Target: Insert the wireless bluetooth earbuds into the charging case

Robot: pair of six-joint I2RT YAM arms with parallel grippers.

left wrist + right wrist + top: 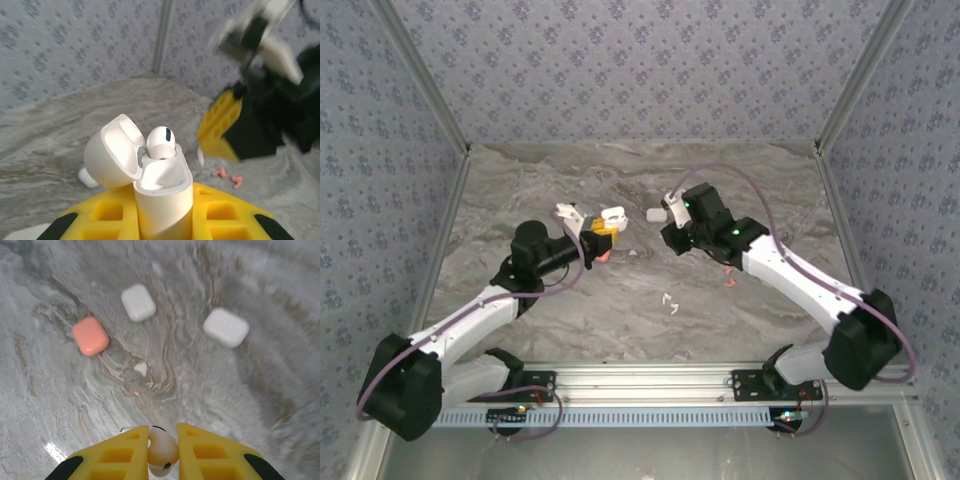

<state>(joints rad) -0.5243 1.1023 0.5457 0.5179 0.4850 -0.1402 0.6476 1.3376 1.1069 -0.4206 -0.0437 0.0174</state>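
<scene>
Right wrist: right jaws clamp earbud (pixel 162 450), orange case (pixel 90 335) beyond. Left wrist: left jaws clamp open case (pixel 162 187).

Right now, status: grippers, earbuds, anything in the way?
Left gripper shut on open case, one earbud seated. Right gripper shut on second earbud, apart from case. Three closed cases on table, not in the way.

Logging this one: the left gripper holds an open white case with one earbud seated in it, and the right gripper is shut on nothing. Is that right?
Not quite. The right gripper is not empty: the right wrist view shows it shut on a white earbud. The rest stands: the left gripper holds the open white case with a seated earbud in it.
</scene>
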